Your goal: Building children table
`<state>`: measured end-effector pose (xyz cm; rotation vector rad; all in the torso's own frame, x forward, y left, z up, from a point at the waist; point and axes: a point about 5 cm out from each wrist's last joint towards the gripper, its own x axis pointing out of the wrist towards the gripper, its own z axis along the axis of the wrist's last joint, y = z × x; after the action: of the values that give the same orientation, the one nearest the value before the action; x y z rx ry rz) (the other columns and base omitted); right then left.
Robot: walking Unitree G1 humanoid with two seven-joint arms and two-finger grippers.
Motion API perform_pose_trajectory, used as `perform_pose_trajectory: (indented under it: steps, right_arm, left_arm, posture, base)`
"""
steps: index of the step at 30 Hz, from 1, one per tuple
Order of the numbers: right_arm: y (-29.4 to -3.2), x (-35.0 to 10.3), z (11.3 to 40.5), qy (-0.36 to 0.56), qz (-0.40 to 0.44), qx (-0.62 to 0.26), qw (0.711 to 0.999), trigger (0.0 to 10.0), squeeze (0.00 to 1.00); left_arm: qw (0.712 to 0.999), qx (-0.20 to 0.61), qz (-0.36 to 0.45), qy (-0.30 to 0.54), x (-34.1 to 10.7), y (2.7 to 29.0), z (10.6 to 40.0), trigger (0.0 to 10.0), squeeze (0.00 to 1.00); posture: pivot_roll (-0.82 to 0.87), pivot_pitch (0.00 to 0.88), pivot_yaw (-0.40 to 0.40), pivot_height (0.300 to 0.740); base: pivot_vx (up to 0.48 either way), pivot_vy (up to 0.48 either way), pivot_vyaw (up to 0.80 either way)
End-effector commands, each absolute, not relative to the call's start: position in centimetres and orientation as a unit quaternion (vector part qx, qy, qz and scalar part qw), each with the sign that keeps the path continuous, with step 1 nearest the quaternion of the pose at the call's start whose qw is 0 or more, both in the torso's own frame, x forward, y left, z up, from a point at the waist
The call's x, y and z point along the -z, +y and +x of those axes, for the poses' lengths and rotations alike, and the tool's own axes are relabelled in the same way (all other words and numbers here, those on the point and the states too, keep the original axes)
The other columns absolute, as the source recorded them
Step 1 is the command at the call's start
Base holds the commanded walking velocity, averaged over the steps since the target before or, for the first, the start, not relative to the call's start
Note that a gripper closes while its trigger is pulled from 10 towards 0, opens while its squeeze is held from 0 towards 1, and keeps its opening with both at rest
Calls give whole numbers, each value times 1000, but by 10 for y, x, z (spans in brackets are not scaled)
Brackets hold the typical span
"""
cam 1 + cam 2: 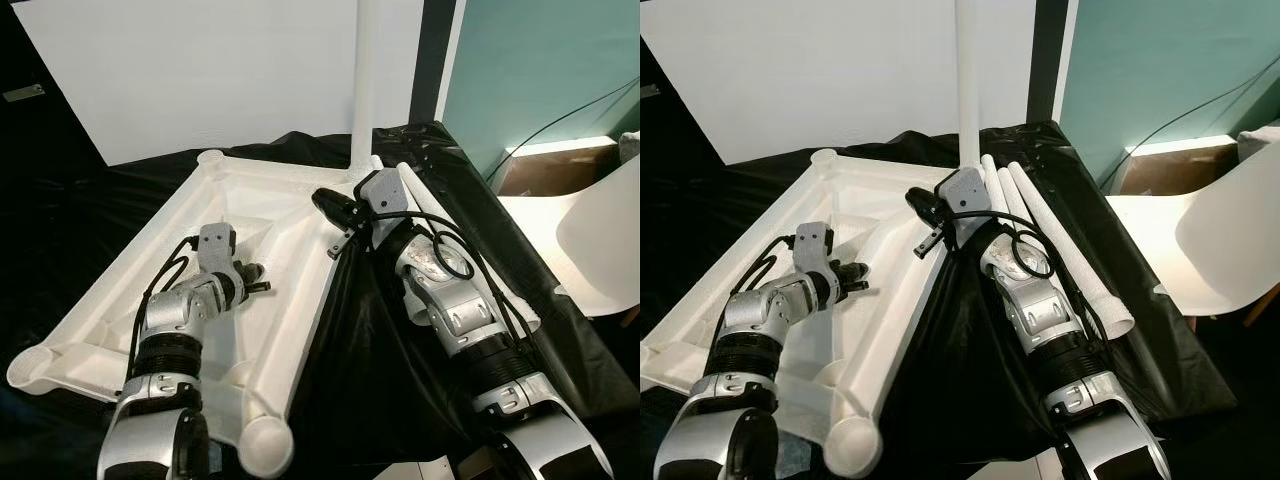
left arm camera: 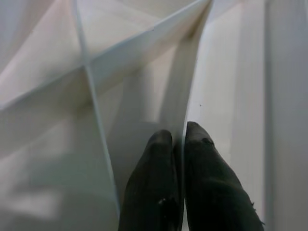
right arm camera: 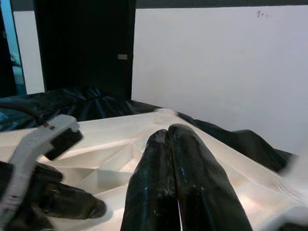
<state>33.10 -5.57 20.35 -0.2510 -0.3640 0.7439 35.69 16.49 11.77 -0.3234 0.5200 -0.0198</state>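
On the black-draped surface (image 1: 420, 400) the tabletop (image 1: 290, 215) lies upside down with one leg (image 1: 364, 80) standing in its far corner, so the left gripper (image 2: 179, 139), jaws seemingly pinching a rib (image 2: 192, 62), should steady it while the right gripper (image 3: 168, 132), jaws pressed together, fetches a loose leg (image 1: 1065, 240).

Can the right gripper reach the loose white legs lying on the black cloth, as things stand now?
Probably yes. The loose legs lie right beside the right arm, with nothing lying over them. The right gripper, shut, points away over the tabletop, so it must turn back.
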Motion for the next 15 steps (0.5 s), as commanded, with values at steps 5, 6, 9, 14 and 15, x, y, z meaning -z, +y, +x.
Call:
perform_pose_trajectory:
  steps: [5,6,9,14,15]
  right_arm:
    - [-56,-203,332,-174,-122,-359,909,10000,0]
    - [-56,-203,332,-174,-122,-359,909,10000,0]
    - [-56,-203,332,-174,-122,-359,909,10000,0]
    - [-55,-203,333,-174,-123,-358,909,10000,0]
    - [-56,-203,333,-174,-123,-358,909,10000,0]
  left_arm:
    - [926,-101,-207,298,-94,182,345,0,0]
    - [924,-107,-213,300,-93,182,344,0,0]
    - [926,-102,-210,296,-94,181,345,0,0]
    - [963,1,-107,249,-105,169,348,10000,0]
    - [971,37,-77,222,-109,164,347,10000,0]
  posture:
    - [31,0,51,740]
    - [32,0,50,740]
    - [33,0,49,740]
    - [31,0,51,740]
    - [28,0,52,740]
  base:
    - [0,0,0]
    - [0,0,0]
    - [0,0,0]
    - [0,0,0]
    - [0,0,0]
